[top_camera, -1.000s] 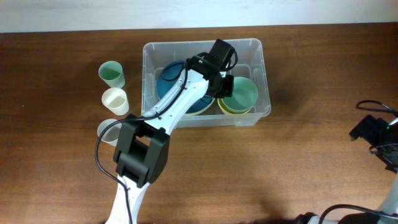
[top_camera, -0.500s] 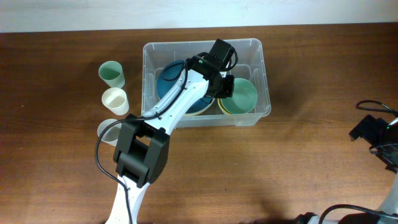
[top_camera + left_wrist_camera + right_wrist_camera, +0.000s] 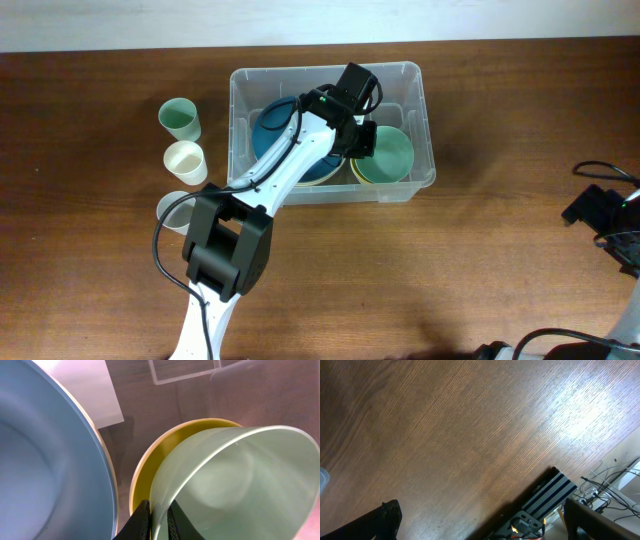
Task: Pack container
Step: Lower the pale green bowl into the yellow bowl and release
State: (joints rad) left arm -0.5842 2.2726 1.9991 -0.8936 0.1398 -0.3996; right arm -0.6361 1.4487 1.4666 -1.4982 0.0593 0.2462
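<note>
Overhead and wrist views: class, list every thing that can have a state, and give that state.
container: open-topped, bowls inside
blue bowl: upright in the container
yellow bowl: upright in the container
green bowl: in the yellow bowl
left gripper: jaws narrow astride the green bowl's rim, grip unclear
right gripper: open, empty
green cup: upright on the table, empty
cream cup: upright on the table, empty

Bowls partly and fingertips mostly out of sight

Overhead, the left arm (image 3: 290, 165) covers the container's (image 3: 330, 70) middle and part of the blue bowl (image 3: 268, 130). Its base half-hides a pale cup (image 3: 176, 203), and the right arm (image 3: 605, 215) is cropped. At the left wrist, the yellow bowl (image 3: 150, 465) lies mostly under the pale green bowl (image 3: 235, 485). It is unclear whether the left gripper (image 3: 159, 519) pinches that rim.
</note>
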